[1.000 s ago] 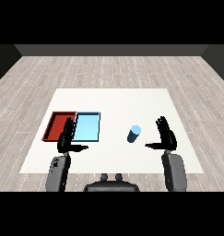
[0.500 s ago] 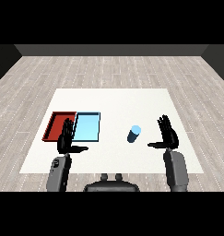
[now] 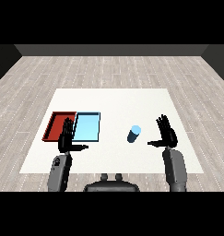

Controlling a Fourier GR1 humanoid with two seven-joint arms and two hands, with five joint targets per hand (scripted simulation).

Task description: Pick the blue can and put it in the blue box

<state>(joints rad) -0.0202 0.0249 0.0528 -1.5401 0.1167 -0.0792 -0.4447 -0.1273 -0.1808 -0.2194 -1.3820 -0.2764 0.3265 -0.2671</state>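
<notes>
The blue can (image 3: 134, 134) stands upright on the white table (image 3: 113, 103), right of centre. My right hand (image 3: 167, 134) is open a short way to the can's right, thumb pointing toward it, not touching. The light blue tray (image 3: 87, 127) lies left of centre with the red tray (image 3: 56, 126) beside it on its left. My left hand (image 3: 66, 137) is open, raised over the near edges of the two trays, and covers part of them.
Grey wooden floor surrounds the table on all sides. Bare white tabletop stretches behind the can and the trays, and between the light blue tray and the can.
My right hand is about where it was. The left hand, the can and the trays look unmoved.
</notes>
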